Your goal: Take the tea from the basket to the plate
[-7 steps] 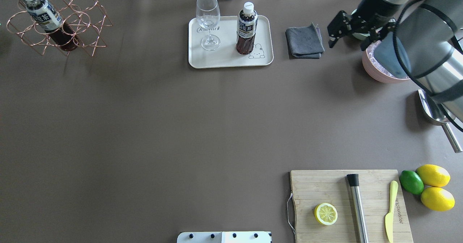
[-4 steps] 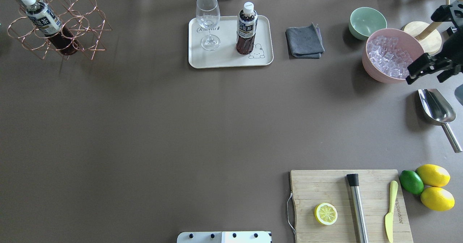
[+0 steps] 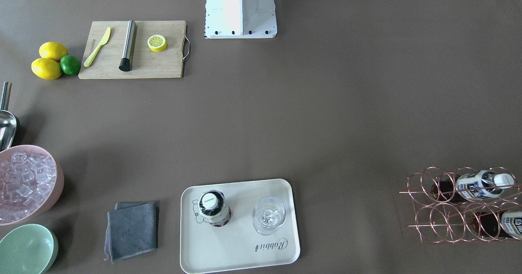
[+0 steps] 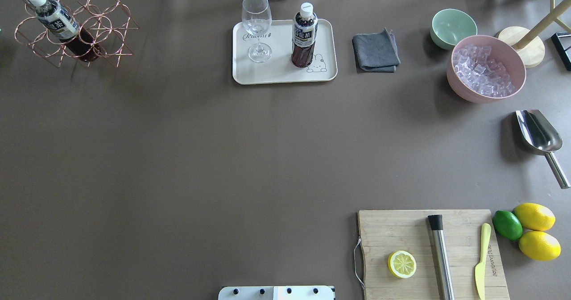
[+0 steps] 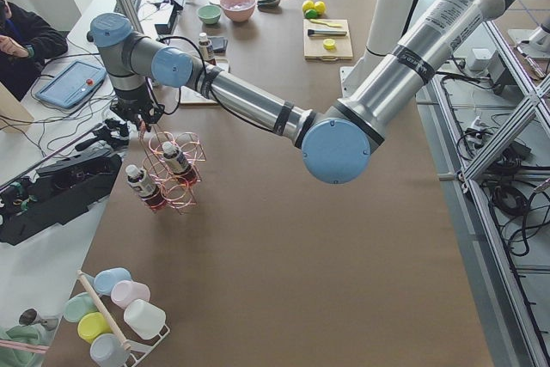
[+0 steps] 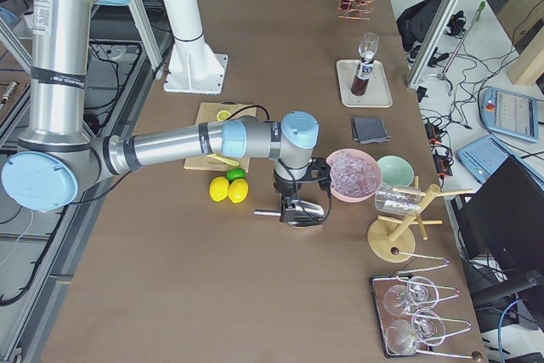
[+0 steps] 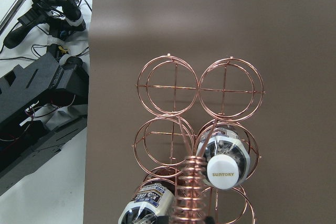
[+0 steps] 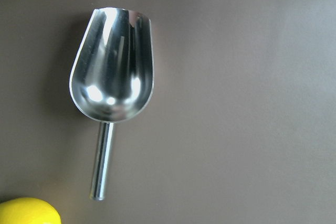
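One tea bottle [image 4: 304, 34] stands upright on the cream plate [image 4: 281, 70], beside a clear stemmed glass [image 4: 257, 27]. It also shows from above in the front-facing view [image 3: 214, 208]. The copper wire basket [image 4: 100, 27] sits at the table's far left corner with two more tea bottles [image 3: 475, 185] [image 3: 509, 223] in its cells. In the exterior left view my left gripper [image 5: 139, 118] is right above the basket [image 5: 176, 174] at its wire handle [image 7: 191, 192]; it is closed on the handle. My right gripper [image 6: 299, 197] hangs over a metal scoop [image 8: 113, 82]; I cannot tell its state.
A grey cloth [image 4: 375, 52], a mint-green bowl [image 4: 453, 27] and a pink bowl of ice [image 4: 486, 68] stand right of the plate. A cutting board [image 4: 428, 251] with half a lemon, a muddler and a knife is near the front right, with lemons and a lime [image 4: 507, 224] beside it.
My right arm has swung away from the bowls to the right and left the overhead view. The basket has rocked slightly and its bottles have shifted a little.
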